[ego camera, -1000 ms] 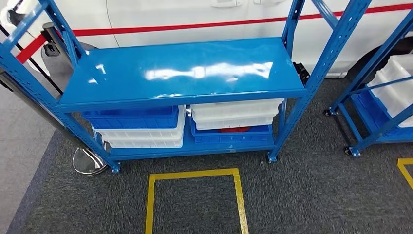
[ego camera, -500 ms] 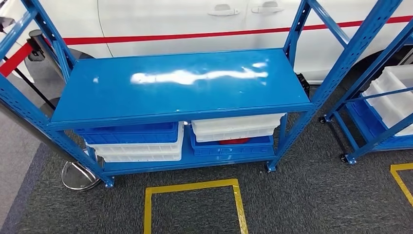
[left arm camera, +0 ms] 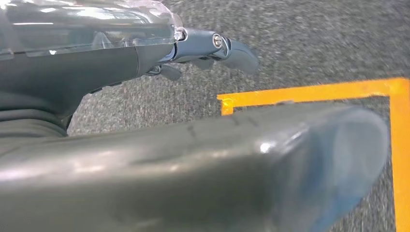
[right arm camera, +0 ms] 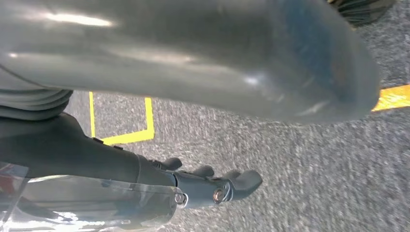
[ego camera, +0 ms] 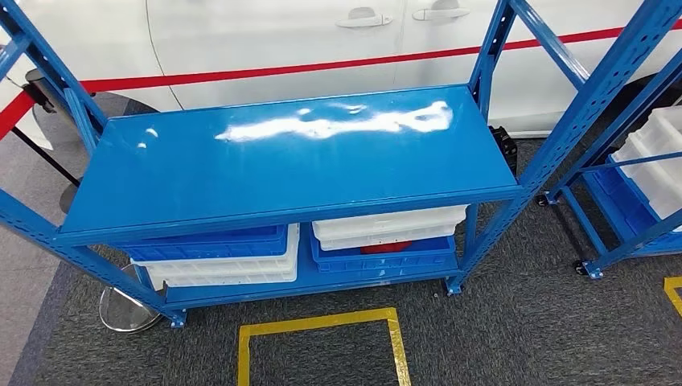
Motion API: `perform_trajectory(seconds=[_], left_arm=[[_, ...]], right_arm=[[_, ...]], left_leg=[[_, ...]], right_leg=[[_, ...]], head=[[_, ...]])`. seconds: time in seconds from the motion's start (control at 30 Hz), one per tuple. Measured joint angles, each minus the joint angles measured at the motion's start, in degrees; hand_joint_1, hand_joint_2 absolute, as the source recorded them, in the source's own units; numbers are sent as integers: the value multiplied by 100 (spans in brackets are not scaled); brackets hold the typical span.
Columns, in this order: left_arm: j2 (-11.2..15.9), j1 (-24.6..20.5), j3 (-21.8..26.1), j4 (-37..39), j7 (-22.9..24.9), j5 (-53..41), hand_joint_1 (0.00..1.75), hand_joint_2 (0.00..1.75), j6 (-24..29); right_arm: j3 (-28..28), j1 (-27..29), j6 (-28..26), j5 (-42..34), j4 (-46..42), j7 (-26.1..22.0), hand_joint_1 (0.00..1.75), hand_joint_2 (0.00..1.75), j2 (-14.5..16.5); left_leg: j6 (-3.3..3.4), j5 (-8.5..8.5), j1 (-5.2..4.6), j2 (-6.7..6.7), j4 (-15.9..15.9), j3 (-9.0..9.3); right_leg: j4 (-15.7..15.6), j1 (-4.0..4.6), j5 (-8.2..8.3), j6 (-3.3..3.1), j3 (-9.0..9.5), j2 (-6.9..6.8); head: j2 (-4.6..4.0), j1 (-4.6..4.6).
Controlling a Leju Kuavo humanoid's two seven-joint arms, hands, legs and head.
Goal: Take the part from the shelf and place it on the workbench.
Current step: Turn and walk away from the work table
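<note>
Head looks down on shelf [ego camera: 289, 161] — wrists face carpet [left arm camera: 314, 43] closely.

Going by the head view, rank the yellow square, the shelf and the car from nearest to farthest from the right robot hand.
The right robot hand hangs low over the carpet at the robot's side.
1. Yellow square, on the floor just ahead of the robot.
2. Shelf, beyond the square.
3. Car, behind the shelf.
</note>
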Motion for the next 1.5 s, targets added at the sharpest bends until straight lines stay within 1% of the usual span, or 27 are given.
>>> perform_trajectory(seconds=[0.03,0.07,0.1,0.17,0.2,0.23,0.3,0.4,0.47,0.53,0.57,0.6,0.63,0.67,0.73,0.8,0.87,0.93,0.97,1.03,1.07,1.1,1.13,1.2,1.23,1.3,1.5], left_arm=[[0,0,0,0,0,-1,0,0,0],[0,5,0,0,1,-1,0,0,0],[0,10,0,0,1,-1,0,0,0],[0,16,1,0,1,-1,0,0,-1],[2,15,2,0,0,-2,0,0,-5],[3,12,3,0,-1,-3,0,0,-9],[7,16,5,0,-3,-9,0,0,-8],[3,25,7,-1,-3,-37,0,0,19],[1,10,8,-2,-3,-48,0,0,30],[2,4,9,-2,-1,-54,0,0,38],[2,4,9,-2,1,-58,0,0,42],[1,5,9,-2,3,-63,0,0,47],[-2,5,9,-2,6,-67,0,0,57],[-6,5,9,-2,11,-69,0,0,73],[-11,1,9,-2,28,-70,0,0,113],[-10,-12,9,-2,49,-73,0,0,147],[-10,-25,9,-2,62,-81,0,87,181],[-11,-28,9,-2,69,-88,0,175,213],[-11,-28,9,-2,73,-92,0,175,220],[-11,-27,9,-2,84,-99,0,175,221],[-11,-24,9,-2,91,-103,0,175,220],[-12,-21,9,-2,97,-100,0,175,220],[-13,-19,10,-2,101,-96,0,175,219],[-14,-23,13,-2,106,-87,0,175,219],[-15,-29,14,-2,110,-86,0,175,220],[-19,-38,16,-2,120,-86,0,175,220],[-18,-40,22,-2,156,-88,0,175,219]], right_arm=[[0,-3,0,4,0,0,0,0,-1],[0,-3,0,7,0,1,0,0,-1],[0,-1,1,10,0,1,0,0,-1],[0,1,2,12,0,2,0,0,2],[-1,-1,2,12,1,4,0,0,7],[-1,-6,2,12,1,7,0,0,11],[-2,-17,2,13,2,21,0,0,17],[-3,-16,2,15,1,30,0,0,16],[-4,-20,2,20,0,31,0,0,14],[-4,-20,2,28,0,31,0,0,15],[-4,-18,2,36,0,33,0,0,15],[-4,-17,2,43,0,37,0,0,14],[-4,-15,2,51,-1,40,0,44,10],[-4,-15,2,59,-2,46,0,87,7],[-5,-22,2,66,-4,66,0,175,0],[-7,-30,-7,69,-4,94,0,175,-1],[-10,-31,-60,75,-4,132,0,175,1],[-17,-34,-128,84,-5,171,0,175,3],[-20,-37,-148,90,-6,192,0,175,4],[-24,-39,-171,108,-7,239,0,175,4],[-25,-39,-182,115,-7,252,0,175,4],[-28,-39,-194,118,-7,254,0,175,4],[-33,-40,-205,113,-7,251,0,175,7],[-44,-42,-214,97,-7,248,0,175,15],[-48,-45,-214,91,-7,253,0,175,19],[-50,-50,-213,89,-7,263,0,175,21],[-50,-52,-184,89,-4,351,0,175,32]], left_leg=[[-31,-135,22,0,259,-197],[-52,-158,39,1,366,-331],[-62,-37,51,1,284,-378],[-39,514,58,1,-362,-251],[-11,701,42,2,-675,-179],[25,777,19,0,-898,-137],[104,797,-26,-3,-1007,-149],[200,993,8,16,-1153,-79],[246,1054,37,38,-1237,-29],[270,1054,37,47,-1246,-28],[269,1043,37,52,-1241,-24],[262,1027,39,53,-1234,-14],[247,1007,44,52,-1225,2],[222,977,49,50,-1209,24],[150,905,33,49,-1160,39],[89,861,11,53,-1137,40],[48,836,19,54,-1135,59],[-4,657,36,49,-892,-30],[-33,486,48,46,-602,-159],[-87,137,72,41,167,-537],[-110,78,84,41,430,-678],[-129,134,97,41,497,-731],[-144,304,110,42,330,-673],[-162,745,137,42,-452,-336],[-168,891,138,39,-813,-180],[-153,954,126,30,-1139,-49],[-91,949,69,24,-1139,-53]], right_leg=[[1,0,-29,-3,22,3],[2,1,-60,-1,52,8],[4,1,-89,6,90,15],[2,1,-144,26,178,27],[-1,-1,-161,42,212,29],[-3,-5,-170,66,223,32],[-11,-11,-179,131,223,37],[47,2,-265,231,232,30],[499,-9,-561,272,34,10],[1191,-29,-886,308,-304,-2],[1396,-42,-926,324,-410,-10],[1398,-55,-852,336,-418,-19],[1188,-67,-685,344,-321,-30],[816,-80,-470,348,-139,-44],[168,-79,-229,320,179,-53],[-14,-58,-233,254,265,-45],[-24,-56,-235,181,266,-41],[-41,-68,-236,105,274,-51],[-45,-71,-238,71,277,-57],[-44,-57,-250,23,279,-63],[-43,-51,-256,15,284,-61],[-42,-48,-262,10,294,-56],[-41,-48,-269,8,309,-48],[-38,-46,-289,19,348,-33],[-29,-36,-304,36,361,-26],[-18,-13,-326,72,370,-19],[-33,-33,-321,140,378,-17]], head=[[0,1],[1,-1],[1,0],[0,1],[0,6],[0,3],[1,3],[0,7],[0,13],[1,15],[1,15],[1,15],[1,16],[1,17],[0,15],[0,10],[1,10],[0,7],[0,6],[0,6],[1,6],[1,6],[1,6],[1,7],[1,8],[0,17],[1,25]])
